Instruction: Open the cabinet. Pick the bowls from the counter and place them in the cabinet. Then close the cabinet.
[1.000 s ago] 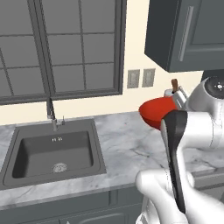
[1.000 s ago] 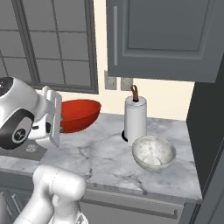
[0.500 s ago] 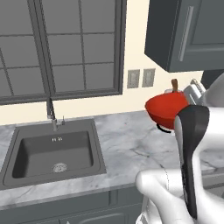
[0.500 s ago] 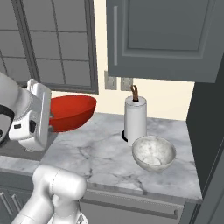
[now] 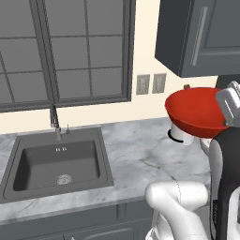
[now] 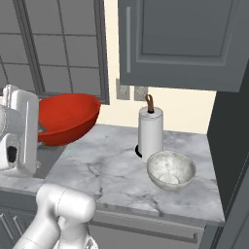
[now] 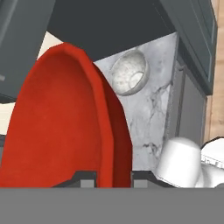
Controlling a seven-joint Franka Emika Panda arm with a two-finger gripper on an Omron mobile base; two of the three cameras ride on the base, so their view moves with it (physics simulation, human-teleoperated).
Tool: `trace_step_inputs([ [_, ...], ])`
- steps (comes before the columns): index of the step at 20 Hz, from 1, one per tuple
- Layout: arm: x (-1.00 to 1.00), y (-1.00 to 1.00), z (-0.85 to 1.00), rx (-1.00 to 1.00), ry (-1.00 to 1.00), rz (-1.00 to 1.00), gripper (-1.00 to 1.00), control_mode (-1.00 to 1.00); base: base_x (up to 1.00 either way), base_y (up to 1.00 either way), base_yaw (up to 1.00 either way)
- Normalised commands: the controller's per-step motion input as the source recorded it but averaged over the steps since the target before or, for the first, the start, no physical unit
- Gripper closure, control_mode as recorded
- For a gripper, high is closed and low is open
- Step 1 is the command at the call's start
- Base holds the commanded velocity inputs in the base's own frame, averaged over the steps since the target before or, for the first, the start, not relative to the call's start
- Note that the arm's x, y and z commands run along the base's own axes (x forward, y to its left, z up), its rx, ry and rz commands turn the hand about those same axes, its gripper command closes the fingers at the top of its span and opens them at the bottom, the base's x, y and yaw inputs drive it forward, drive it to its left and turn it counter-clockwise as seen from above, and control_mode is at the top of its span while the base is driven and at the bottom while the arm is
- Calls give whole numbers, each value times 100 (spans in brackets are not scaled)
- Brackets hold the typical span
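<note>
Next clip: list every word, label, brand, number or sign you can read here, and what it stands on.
None: no readable text in any view.
The red bowl held in the gripper, the marbled bowl, the paper-towel roll, the counter, the wall cabinet and the wall plates are all plain, with no print or marks.

We find no readable text, label, brand, number or sign anywhere in these views. The glossy plain red bowl (image 6: pixel 65 118), the white-grey marbled bowl (image 6: pixel 170 169), the white paper-towel roll (image 6: pixel 151 133), the dark grey panelled wall cabinet doors (image 6: pixel 185 41) and the white marble surface with grey veining (image 6: pixel 121 175) all carry blank faces. The two pale wall plates (image 5: pixel 151 84) beside the window bear no markings we can make out.
</note>
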Motion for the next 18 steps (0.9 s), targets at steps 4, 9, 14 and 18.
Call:
trace_step_inputs([
  [4, -26, 0, 31, 0, -19, 0, 100, -100, 0, 0, 0],
  [9, -7, 0, 23, 0, -8, 0, 100, -100, 0, 0, 0],
  [14, 0, 0, 0, 0, 0, 0, 100, 100, -50, 0, -1],
  [18, 0, 0, 0, 0, 0, 0, 100, 100, -100, -2, -1],
])
